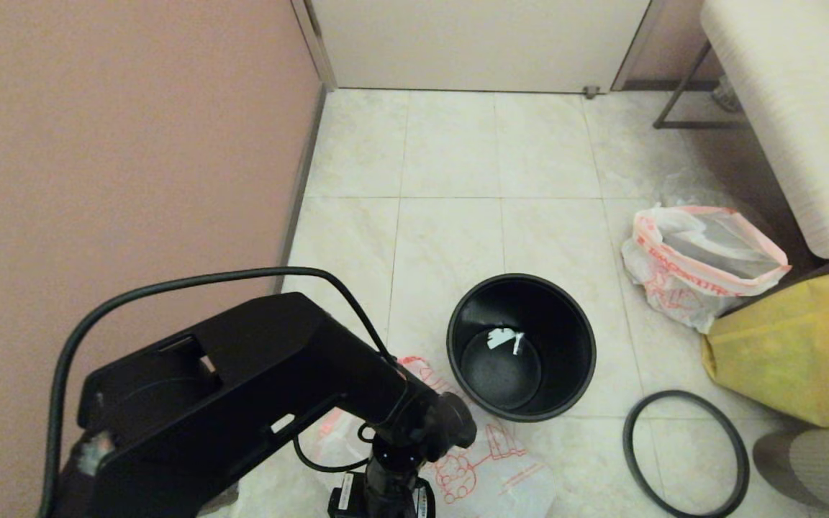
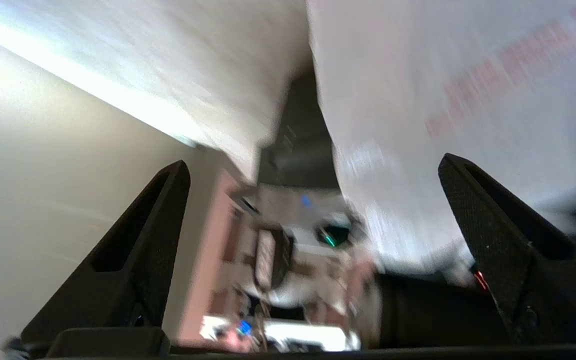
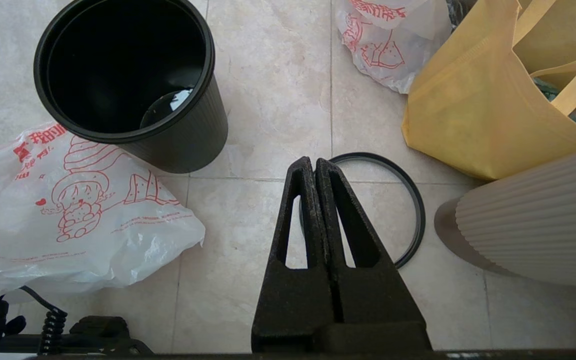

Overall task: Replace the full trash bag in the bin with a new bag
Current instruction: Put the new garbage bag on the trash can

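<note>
The black bin (image 1: 521, 345) (image 3: 133, 75) stands upright on the floor tiles with no bag in it, only a white scrap on its bottom. Its black hoop (image 1: 686, 453) (image 3: 408, 200) lies flat on the floor to its right. The full trash bag (image 1: 695, 266) (image 3: 388, 40) sits farther right with its mouth open. The new bag (image 1: 486, 460) (image 3: 78, 210) lies limp by the bin's near left side. My left gripper (image 2: 313, 161) is open low beside it, with the bag's white film (image 2: 468, 90) close to one finger. My right gripper (image 3: 312, 162) hangs shut and empty above the hoop.
A yellow bag (image 1: 796, 345) leans beside the full bag. A ribbed beige cylinder (image 1: 817, 460) stands at the near right, and a pale bench (image 1: 796, 108) at the far right. A pink wall (image 1: 119, 144) runs along the left.
</note>
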Robot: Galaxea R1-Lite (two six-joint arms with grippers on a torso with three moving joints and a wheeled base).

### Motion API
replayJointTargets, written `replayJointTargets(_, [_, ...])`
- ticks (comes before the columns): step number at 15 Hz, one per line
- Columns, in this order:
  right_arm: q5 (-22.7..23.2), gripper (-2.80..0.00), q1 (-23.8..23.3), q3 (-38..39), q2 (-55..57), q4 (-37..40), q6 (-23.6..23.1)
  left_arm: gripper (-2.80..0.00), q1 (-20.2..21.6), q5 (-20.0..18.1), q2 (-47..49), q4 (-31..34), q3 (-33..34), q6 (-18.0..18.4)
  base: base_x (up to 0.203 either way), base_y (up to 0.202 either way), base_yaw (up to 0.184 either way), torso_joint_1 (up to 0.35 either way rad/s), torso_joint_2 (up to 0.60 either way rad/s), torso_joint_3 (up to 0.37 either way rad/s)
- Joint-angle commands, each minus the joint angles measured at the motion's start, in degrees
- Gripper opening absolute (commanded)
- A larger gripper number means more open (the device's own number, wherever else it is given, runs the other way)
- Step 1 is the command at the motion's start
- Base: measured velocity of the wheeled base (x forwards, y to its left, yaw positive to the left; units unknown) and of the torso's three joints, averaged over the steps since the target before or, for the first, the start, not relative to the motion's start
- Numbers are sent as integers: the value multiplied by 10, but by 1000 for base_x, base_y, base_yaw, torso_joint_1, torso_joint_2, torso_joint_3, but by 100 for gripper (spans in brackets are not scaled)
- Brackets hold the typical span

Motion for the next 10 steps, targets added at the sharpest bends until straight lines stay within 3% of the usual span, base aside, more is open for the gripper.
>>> replayJointTargets(1, [0, -280, 0, 0, 0, 0, 0, 0, 0, 32, 46, 7, -30, -2, 0, 0, 0, 0, 0, 0])
replayJointTargets(7, [0, -280, 0, 0, 0, 0, 0, 0, -18, 57, 80, 76, -74, 5, 0, 0, 0, 0, 0, 0])
replayJointTargets(10, [0, -280, 0, 0, 0, 0, 0, 0, -13, 89, 59, 77, -62, 32, 0, 0, 0, 0, 0, 0])
